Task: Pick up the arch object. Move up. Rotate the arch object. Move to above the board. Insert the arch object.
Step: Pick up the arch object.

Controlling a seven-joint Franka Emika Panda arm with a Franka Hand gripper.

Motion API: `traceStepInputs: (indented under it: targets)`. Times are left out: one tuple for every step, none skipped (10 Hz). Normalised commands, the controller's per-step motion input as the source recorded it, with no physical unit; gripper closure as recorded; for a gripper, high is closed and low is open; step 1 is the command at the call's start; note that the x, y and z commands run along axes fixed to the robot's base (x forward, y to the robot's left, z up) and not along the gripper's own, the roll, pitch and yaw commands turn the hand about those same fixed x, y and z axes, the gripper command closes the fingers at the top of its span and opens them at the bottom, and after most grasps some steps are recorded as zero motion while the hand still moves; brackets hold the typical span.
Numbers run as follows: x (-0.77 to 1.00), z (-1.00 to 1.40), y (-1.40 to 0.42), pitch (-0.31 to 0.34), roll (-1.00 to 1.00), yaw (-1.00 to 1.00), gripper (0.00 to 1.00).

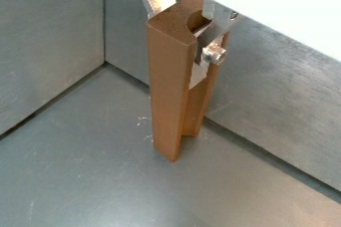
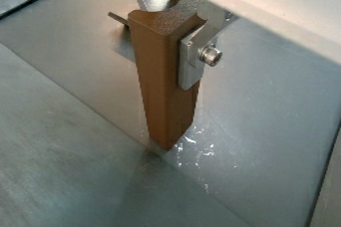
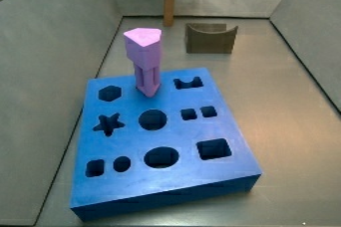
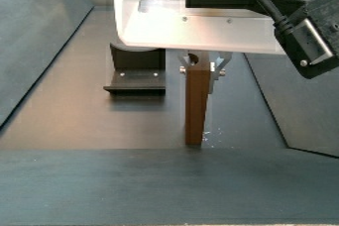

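A: Status on the pick?

B: Gripper (image 1: 200,34) is down over the top of the arch object (image 1: 173,87), at the back of the enclosure near the rear wall. The arch object stands upright on the floor (image 2: 80,171), lower end touching it in both wrist views. One silver finger (image 2: 197,57) lies flat against its side near the top. Looks clamped on it, but the opposite finger is hidden, so that's a judgement.

A: Board?

B: The blue board (image 3: 160,136) is well apart, toward the front, purple peg (image 3: 144,60) already standing in it. Olive notched block (image 3: 209,37) sits just beside the arch object.

A: How to do the lift?

B: Straight up, no sideways drag. The grip is high on a tall piece, so any tilt swings the lower end. Clear the floor fully before rotating. Keep off the olive notched block and rear wall.
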Motion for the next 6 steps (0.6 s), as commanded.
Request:
traceStepInputs:
  targets:
    - [0.0, 0.0, 0.0, 0.0, 0.0, 0.0, 1.0]
    - [0.0, 0.0, 0.0, 0.0, 0.0, 0.0, 1.0]
    - [0.0, 0.0, 0.0, 0.0, 0.0, 0.0, 1.0]
    - [0.0, 0.0, 0.0, 0.0, 0.0, 0.0, 1.0]
    - [0.0, 0.0, 0.0, 0.0, 0.0, 0.0, 1.0]
    - [0.0, 0.0, 0.0, 0.0, 0.0, 0.0, 1.0]
